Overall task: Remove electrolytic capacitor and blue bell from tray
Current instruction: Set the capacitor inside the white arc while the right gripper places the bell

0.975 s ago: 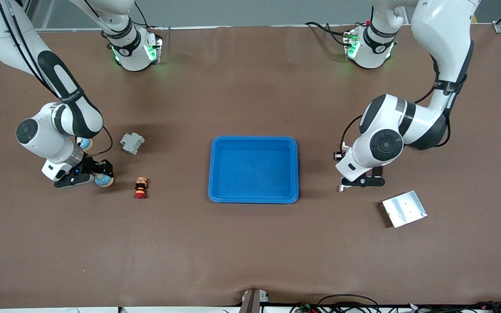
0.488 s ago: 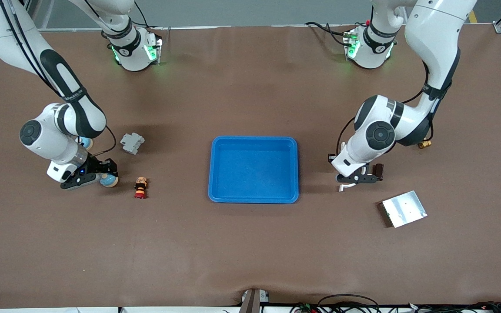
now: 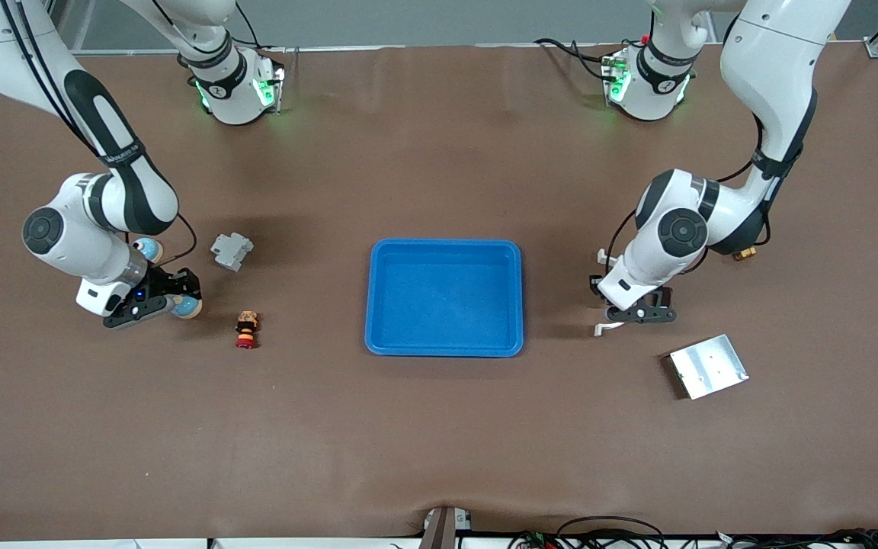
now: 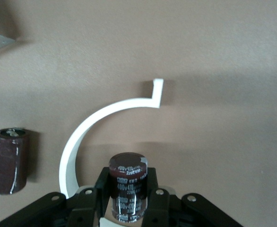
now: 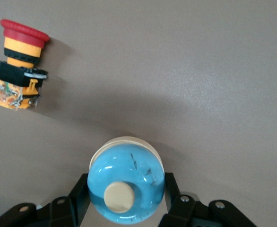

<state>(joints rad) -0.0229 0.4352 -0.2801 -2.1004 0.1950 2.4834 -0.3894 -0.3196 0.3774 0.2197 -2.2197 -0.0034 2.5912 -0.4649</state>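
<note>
In the front view's right-centre, the left gripper (image 3: 643, 313) hides its capacitor (image 4: 128, 185), fingers clamped on it. At centre-left, the right gripper (image 3: 155, 300) fingers grip the half-hidden blue bell (image 3: 186, 306). The tray (image 3: 445, 348) sits mid-counter (image 3: 439, 442).

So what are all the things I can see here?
tray: one, blue, table middle
held bell: one, light blue, in right gripper
spare bell: one, light blue, beside right arm
held capacitor: one, dark brown, in left gripper
spare capacitor: one, dark brown, lying on table
curved strip: one, white, below left gripper
grey block: one, right arm's end
push button: one, red-yellow, nearer camera than grey block
metal plate: one, silver, left arm's end
right gripper: fingers shut on held bell
left gripper: fingers shut on held capacitor
</note>
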